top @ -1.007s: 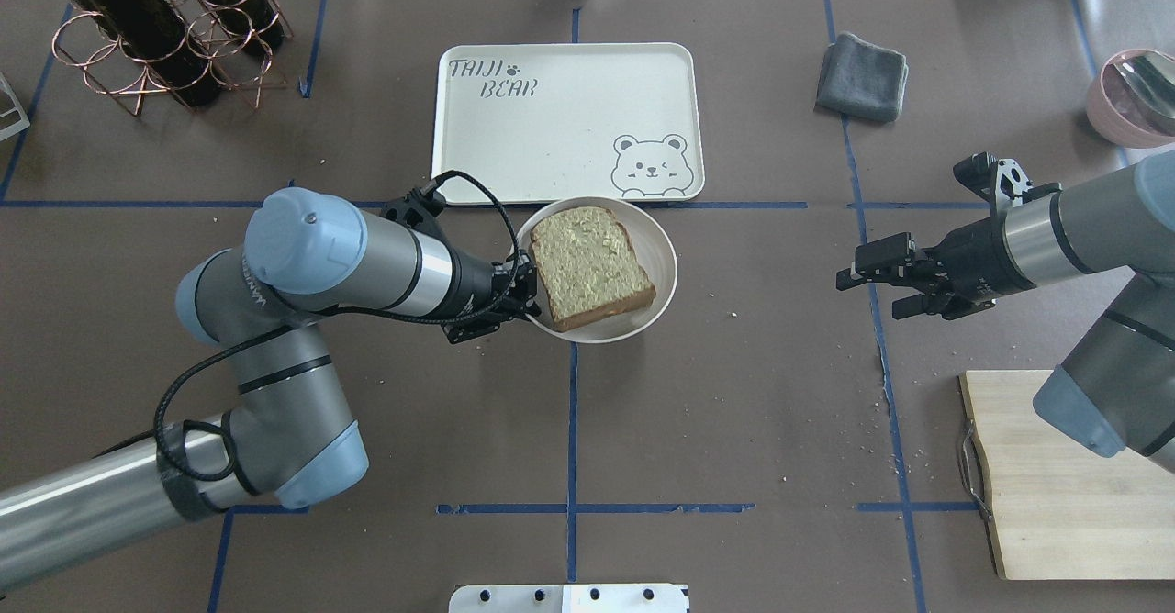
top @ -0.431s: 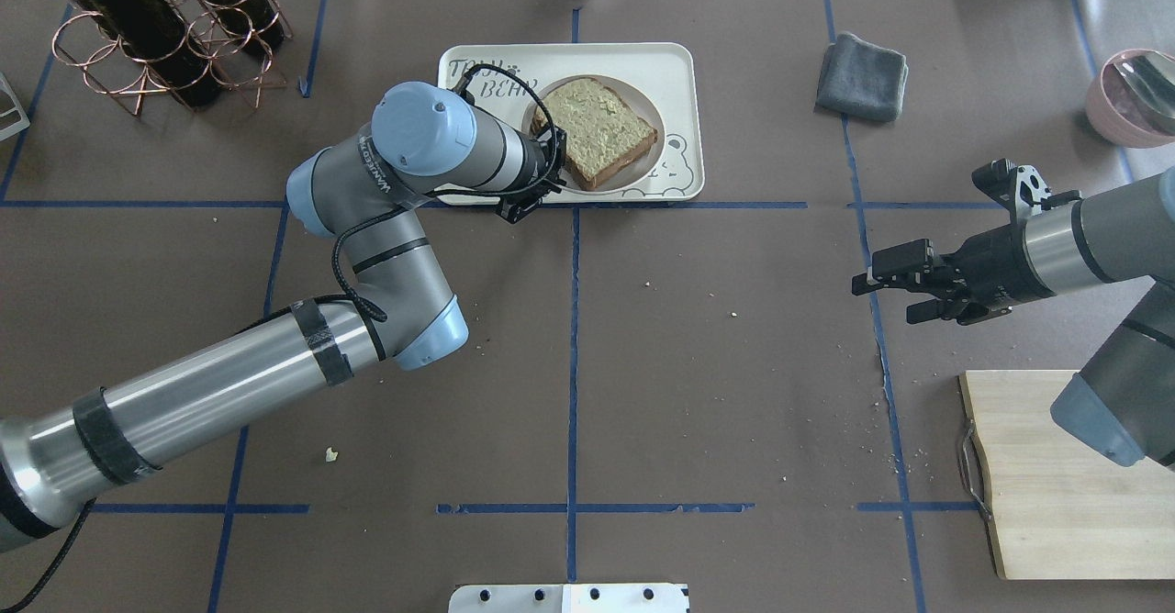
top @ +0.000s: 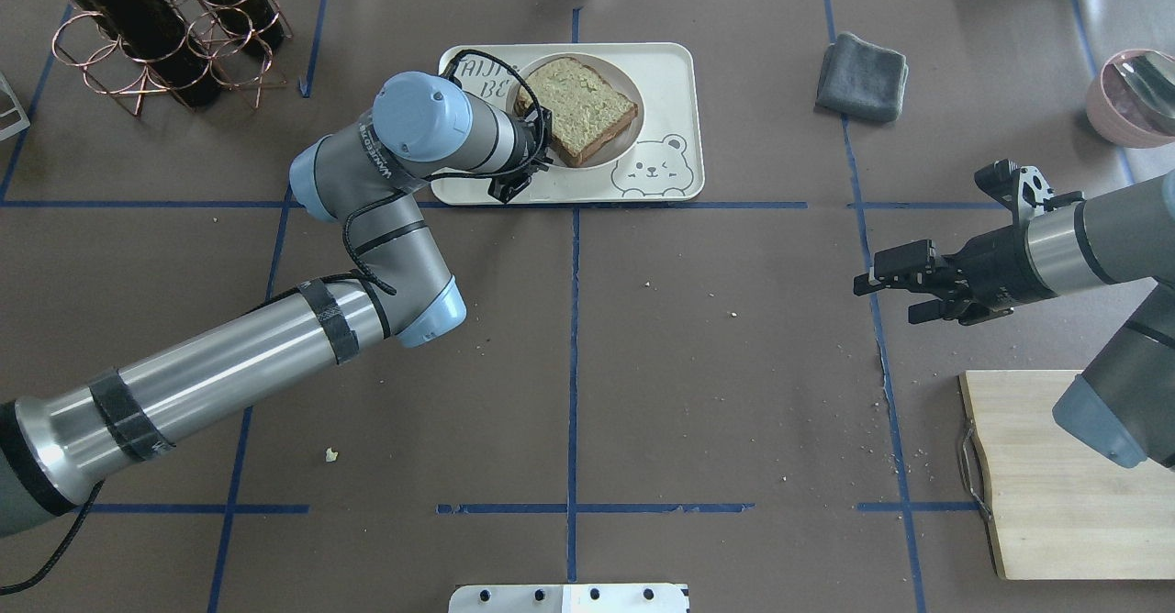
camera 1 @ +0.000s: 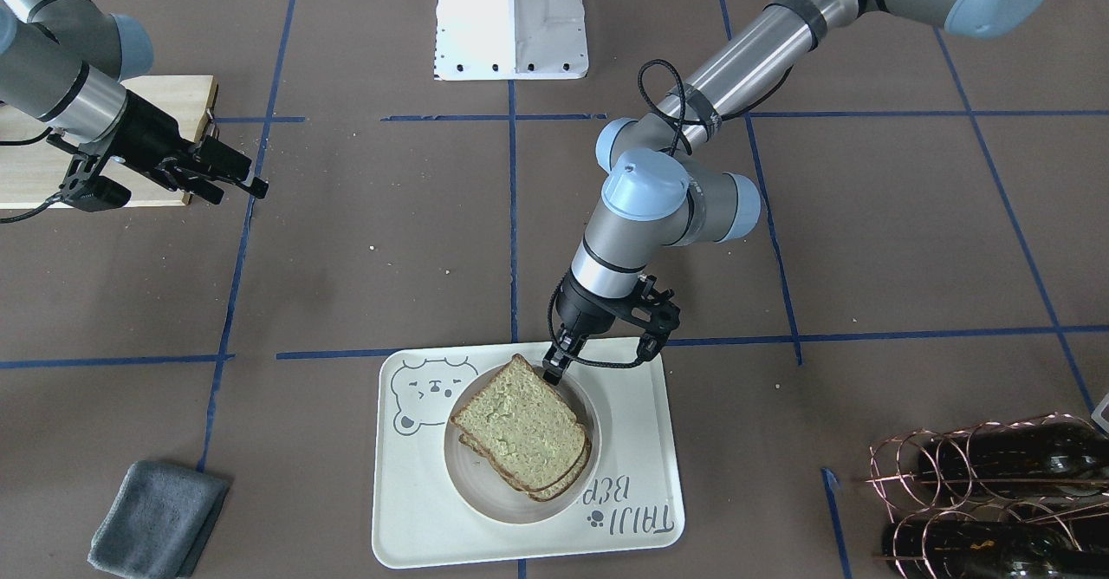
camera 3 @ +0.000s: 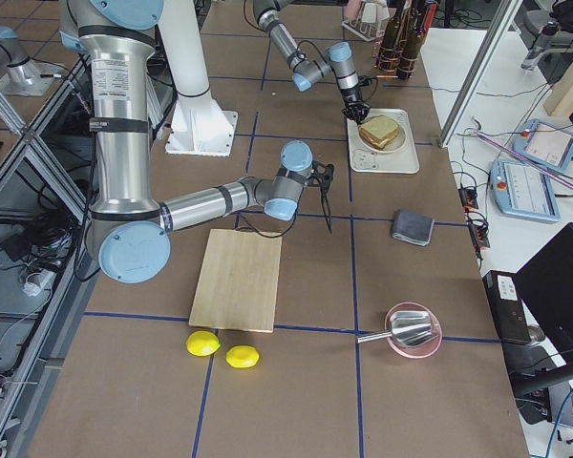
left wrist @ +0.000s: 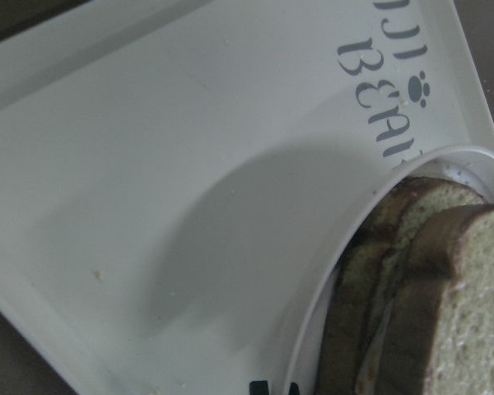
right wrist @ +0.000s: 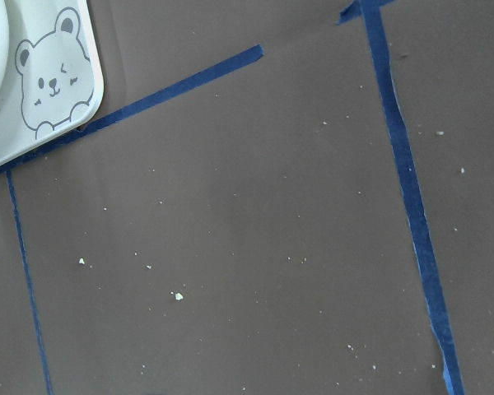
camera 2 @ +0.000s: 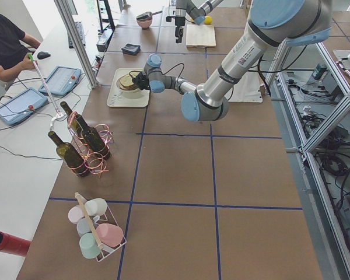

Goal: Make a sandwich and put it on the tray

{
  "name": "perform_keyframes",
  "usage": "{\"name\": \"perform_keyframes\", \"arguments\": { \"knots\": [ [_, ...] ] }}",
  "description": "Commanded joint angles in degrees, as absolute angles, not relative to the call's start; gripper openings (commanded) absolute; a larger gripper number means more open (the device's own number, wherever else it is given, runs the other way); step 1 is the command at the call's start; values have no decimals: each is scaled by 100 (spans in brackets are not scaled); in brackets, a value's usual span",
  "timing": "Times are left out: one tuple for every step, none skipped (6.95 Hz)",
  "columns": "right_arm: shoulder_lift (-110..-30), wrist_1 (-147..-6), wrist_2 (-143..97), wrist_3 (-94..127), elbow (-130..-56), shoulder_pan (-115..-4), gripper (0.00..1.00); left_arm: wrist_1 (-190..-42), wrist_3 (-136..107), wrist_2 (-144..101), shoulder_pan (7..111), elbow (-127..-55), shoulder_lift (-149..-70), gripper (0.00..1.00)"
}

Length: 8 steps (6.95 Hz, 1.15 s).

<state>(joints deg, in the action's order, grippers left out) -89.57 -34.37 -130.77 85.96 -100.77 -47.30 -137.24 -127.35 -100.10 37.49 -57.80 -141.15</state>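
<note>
Exterior front-facing: shows sandwich [camera 1: 520, 432] as two stacked greenish-tan, brown-crusted slices on plate [camera 1: 483, 488] over tray [camera 1: 416, 492]; finds left gripper [camera 1: 552, 371] pinching plate rim, right gripper [camera 1: 243, 192] parted, empty.

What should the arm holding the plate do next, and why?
Probably let go of the plate, leaving it flat on the tray. The left gripper pinches the plate's rim, the sandwich sits on it, and it is over the tray. The left wrist view shows a broad shadow beside the plate, which is resting on the tray.
</note>
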Motion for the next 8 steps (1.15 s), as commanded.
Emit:
{"name": "perform_keyframes", "arguments": {
  "knots": [
    [-8965,-3437,-13069,8596,-10063,-4729,100,-13825,-12648,-9993,3753,-5678,-14124,10],
    [-8965,-3445,-13069,8596,-10063,-4729,100,-13816,-12360,-10002,3753,-5678,-14124,35],
    [-8974,-3445,-13061,8596,-10055,-4729,100,-13808,-12001,-10002,3762,-5686,-14107,48],
    [-8965,-3445,-13061,8596,-10055,-4729,100,-13799,-11884,-10019,3814,-5730,-14089,48],
    [-8965,-3445,-13061,8596,-10029,-4720,100,-13773,-11752,-10063,3928,-5957,-13993,47],
    [-8956,-3445,-13043,8596,-10028,-4720,100,-13712,-11603,-10351,4068,-6733,-13366,46],
    [-8939,-3445,-13052,8596,-10028,-4746,100,-13406,-11123,-11015,4339,-7698,-12681,46],
    [-8965,-3524,-13147,8596,-10020,-5042,100,-13134,-10379,-11204,4533,-8787,-11908,46]
  ]
}}
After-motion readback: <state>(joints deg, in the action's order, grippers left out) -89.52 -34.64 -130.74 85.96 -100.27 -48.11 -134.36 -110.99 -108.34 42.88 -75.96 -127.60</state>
